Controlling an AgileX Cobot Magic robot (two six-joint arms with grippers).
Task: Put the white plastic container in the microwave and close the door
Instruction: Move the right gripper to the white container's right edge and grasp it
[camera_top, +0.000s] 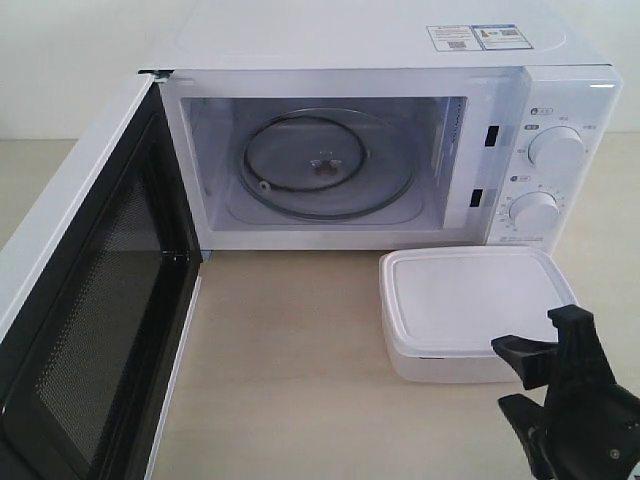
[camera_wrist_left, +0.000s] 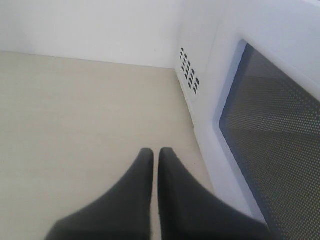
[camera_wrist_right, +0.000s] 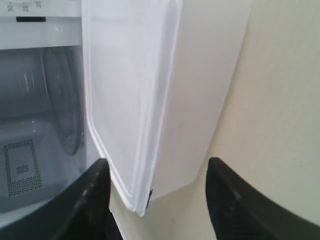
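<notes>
The white plastic container (camera_top: 465, 295) lies lidded on the table in front of the microwave's (camera_top: 400, 40) dial panel. The door (camera_top: 90, 300) stands swung wide to the left, showing the glass turntable (camera_top: 325, 165) with nothing on it. My right gripper (camera_top: 502, 375) is open at the container's near right corner. In the right wrist view the container's near left corner shows between the spread fingers of the right gripper (camera_wrist_right: 159, 162), one above the lid and one low by the table. My left gripper (camera_wrist_left: 152, 150) is shut on nothing, well above the table beside the door's outer face (camera_wrist_left: 270, 125).
The light wooden table (camera_top: 290, 350) runs bare between the open door and the container. Two round dials (camera_top: 556, 150) sit on the microwave's right panel. Vent holes (camera_wrist_left: 189, 70) mark the microwave's side wall near my left gripper. A pale wall stands behind.
</notes>
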